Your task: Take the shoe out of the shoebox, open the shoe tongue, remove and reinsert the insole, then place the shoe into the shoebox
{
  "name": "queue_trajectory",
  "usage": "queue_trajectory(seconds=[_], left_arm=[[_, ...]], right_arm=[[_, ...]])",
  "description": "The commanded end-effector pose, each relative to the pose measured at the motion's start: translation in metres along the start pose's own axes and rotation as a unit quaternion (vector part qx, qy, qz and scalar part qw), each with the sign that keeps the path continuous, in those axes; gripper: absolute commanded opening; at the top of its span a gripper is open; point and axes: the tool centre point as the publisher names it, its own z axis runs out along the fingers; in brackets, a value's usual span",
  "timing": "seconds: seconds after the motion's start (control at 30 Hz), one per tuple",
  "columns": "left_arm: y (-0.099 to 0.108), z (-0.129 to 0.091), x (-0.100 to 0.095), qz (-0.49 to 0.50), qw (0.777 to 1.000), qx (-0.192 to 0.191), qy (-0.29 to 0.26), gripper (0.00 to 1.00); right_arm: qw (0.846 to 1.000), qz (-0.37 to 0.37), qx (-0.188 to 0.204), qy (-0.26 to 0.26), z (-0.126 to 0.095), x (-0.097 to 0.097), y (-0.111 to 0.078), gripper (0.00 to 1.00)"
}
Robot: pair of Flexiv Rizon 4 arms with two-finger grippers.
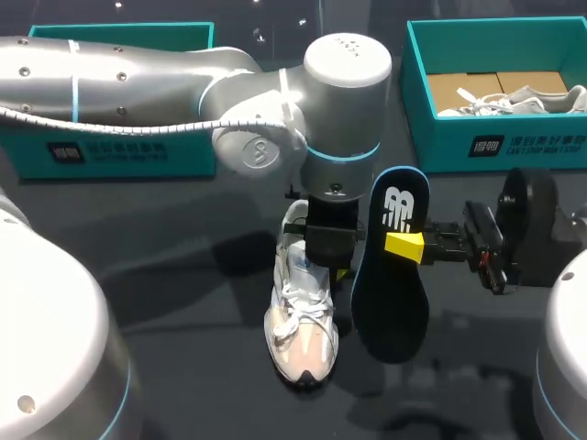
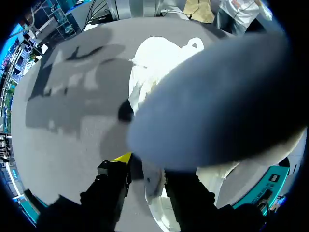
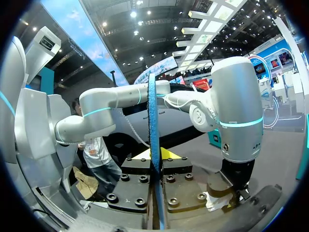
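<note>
Left gripper (image 2: pixel 145 169) is at the heel of the shoe (image 1: pixel 298 321), jaws closed narrowly on its collar. The shoe stands on the table (image 1: pixel 183 302). Just right of the shoe, the insole (image 1: pixel 390 293) is clamped edgewise in the right gripper (image 1: pixel 408 246). The shoebox (image 1: pixel 440 147) lies behind and right of the shoe.

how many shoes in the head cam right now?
2. One white shoe mid-table; a second shoe lies in the back-right shoebox. The back-left shoebox interior is partly blocked by the left arm, so another could be hidden.
</note>
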Motion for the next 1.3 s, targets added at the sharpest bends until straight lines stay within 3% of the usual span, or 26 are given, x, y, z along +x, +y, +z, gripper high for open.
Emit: queue_trajectory(seconds=[0.03, 0.23, 0.33, 0.4, 0.8, 0.87, 1.3], left_arm=[[0.002, 0.003, -0.006, -0.001, 1.000, 0.000, 0.008, 0.36], [0.003, -0.009, -0.003, -0.009, 1.000, -0.010, -0.015, 0.47], [0.003, -0.022, 0.002, -0.010, 0.999, -0.020, -0.035, 0.71], [0.002, -0.033, 0.006, -0.011, 0.998, -0.025, -0.052, 1.00], [0.000, -0.098, 0.026, 0.010, 0.983, -0.078, -0.165, 1.00], [0.004, -0.113, 0.026, 0.003, 0.977, -0.062, -0.202, 1.00], [0.007, -0.109, 0.024, -0.012, 0.977, -0.071, -0.201, 1.00]], right_arm=[[1.000, 0.000, 0.000, -0.003, 0.001, 0.002, 0.000, 0.00], [1.000, 0.000, 0.000, -0.003, 0.001, 0.002, 0.000, 0.00], [1.000, 0.000, 0.000, -0.003, 0.001, 0.002, 0.000, 0.00], [1.000, 0.000, 0.000, -0.003, 0.001, 0.002, 0.000, 0.00], [1.000, 0.000, 0.000, -0.003, 0.001, 0.002, 0.000, 0.00], [1.000, 0.000, 0.000, -0.003, 0.001, 0.002, 0.000, 0.00], [1.000, 0.000, 0.000, -0.003, 0.001, 0.002, 0.000, 0.00]])
